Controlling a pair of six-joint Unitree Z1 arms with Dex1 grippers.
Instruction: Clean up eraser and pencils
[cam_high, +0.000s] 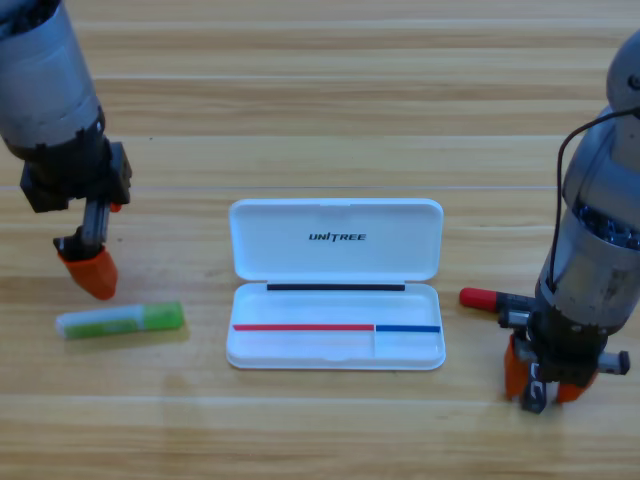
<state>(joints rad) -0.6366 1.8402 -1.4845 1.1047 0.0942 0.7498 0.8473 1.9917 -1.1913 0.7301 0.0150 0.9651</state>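
**Orange jaws hang over two sticks beside an open case**

Orange-jawed and black-bodied, the left gripper (88, 270) hangs at the left of the frame, tips pointing down just above the pale translucent stick with the bright green end (120, 320), which lies nearly flat on the wooden table (320, 90) at lower left. Its tips are wide apart with nothing between them, and they appear clear of the stick.

At lower right, the right gripper (545, 380) points down near the table. Its jaws are parted, though the arm covers much of them. Beside it lies the red-capped stick with a black barrel (490, 298); the red cap shows toward the case, and the rest of the barrel runs under the right arm. Whether the gripper touches it cannot be told.

Between the two arms sits the white hinged plastic case (335, 285), lid laid open toward the top of the frame, its tray holding none of the sticks.
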